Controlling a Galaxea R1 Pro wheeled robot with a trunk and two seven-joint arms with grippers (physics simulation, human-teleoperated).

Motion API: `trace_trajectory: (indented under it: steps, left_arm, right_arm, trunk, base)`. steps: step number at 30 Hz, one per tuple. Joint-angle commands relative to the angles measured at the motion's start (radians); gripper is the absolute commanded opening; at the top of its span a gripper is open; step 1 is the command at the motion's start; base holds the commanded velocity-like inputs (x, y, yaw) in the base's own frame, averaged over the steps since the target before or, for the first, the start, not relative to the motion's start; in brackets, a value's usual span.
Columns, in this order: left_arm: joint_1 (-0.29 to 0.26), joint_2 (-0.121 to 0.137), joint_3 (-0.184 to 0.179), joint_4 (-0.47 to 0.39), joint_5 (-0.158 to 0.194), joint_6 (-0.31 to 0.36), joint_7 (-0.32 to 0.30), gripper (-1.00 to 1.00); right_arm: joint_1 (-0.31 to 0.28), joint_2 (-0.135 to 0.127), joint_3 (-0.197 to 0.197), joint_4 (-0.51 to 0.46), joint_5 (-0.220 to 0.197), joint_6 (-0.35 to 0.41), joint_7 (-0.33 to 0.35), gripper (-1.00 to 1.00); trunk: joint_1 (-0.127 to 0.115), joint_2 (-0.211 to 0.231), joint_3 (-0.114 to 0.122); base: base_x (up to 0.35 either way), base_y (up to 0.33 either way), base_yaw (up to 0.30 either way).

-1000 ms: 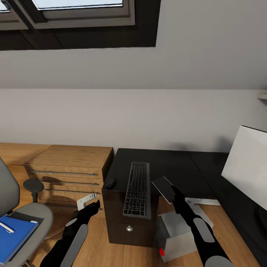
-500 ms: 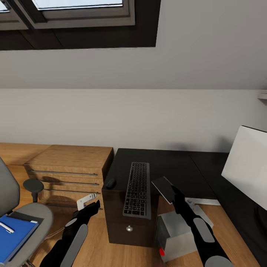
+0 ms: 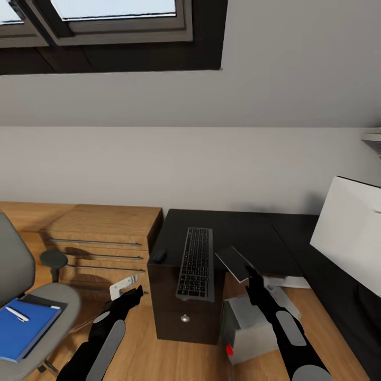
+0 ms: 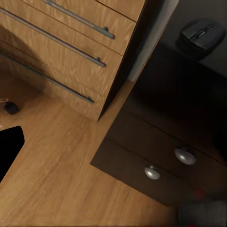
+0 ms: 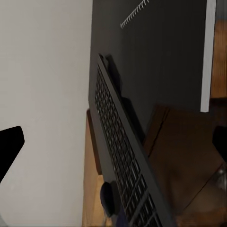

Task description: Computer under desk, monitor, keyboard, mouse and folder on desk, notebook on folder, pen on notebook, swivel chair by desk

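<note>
The black desk (image 3: 248, 233) carries the keyboard (image 3: 194, 263) lengthwise, the small black mouse (image 3: 157, 256) to its left, and the white-backed monitor (image 3: 349, 233) at the right. The thin grey notebook (image 3: 232, 263) lies at the desk's inner corner, just in front of my open right gripper (image 3: 247, 273). The grey computer (image 3: 248, 328) stands on the floor below. At the left, the swivel chair (image 3: 58, 304) holds the blue folder (image 3: 32, 330) with the pen (image 3: 17, 314) on it. My left gripper (image 3: 135, 293) is open and low beside the drawer unit. The left wrist view shows the mouse (image 4: 201, 35); the right wrist view shows the keyboard (image 5: 123, 151).
A light wooden dresser (image 3: 100, 238) stands against the desk's left side, with a small white object (image 3: 123, 286) in front of it. The drawer unit's round knobs (image 4: 185, 155) face me. Wooden floor (image 3: 137, 349) lies between chair and desk. A window runs above the wall.
The whole view has shifted a little, so the camera moved; more of the chair and folder shows. Both arms keep their poses and nothing was taken or let go.
</note>
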State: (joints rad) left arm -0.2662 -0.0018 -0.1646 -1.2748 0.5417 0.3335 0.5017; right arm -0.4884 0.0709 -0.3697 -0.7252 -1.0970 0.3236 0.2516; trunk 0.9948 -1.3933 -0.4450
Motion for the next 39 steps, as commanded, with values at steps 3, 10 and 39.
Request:
trace_trajectory:
  steps: [3,10,39]
  left_arm:
    - [-0.001,0.0,-0.001,-0.001,0.007,0.003,0.008,1.0]
    - [-0.001,0.0,-0.001,-0.001,0.007,0.002,0.008,1.0]
    - [-0.001,-0.002,-0.002,0.041,0.004,0.003,0.007,1.0]
  right_arm:
    - [-0.001,0.001,-0.006,0.0,-0.006,0.009,0.002,1.0]
    - [-0.001,0.001,-0.006,0.0,-0.006,0.009,0.002,1.0]
    - [-0.001,0.005,0.005,0.008,0.007,-0.013,-0.045,1.0]
  trunk:
    - [-0.001,-0.001,-0.001]
    - [-0.001,-0.001,-0.001]
    - [-0.001,-0.001,-0.001]
  base:
    - [-0.269,0.0,0.0]
    - [-0.264,0.0,0.0]
    - [-0.255,-0.037,0.0]
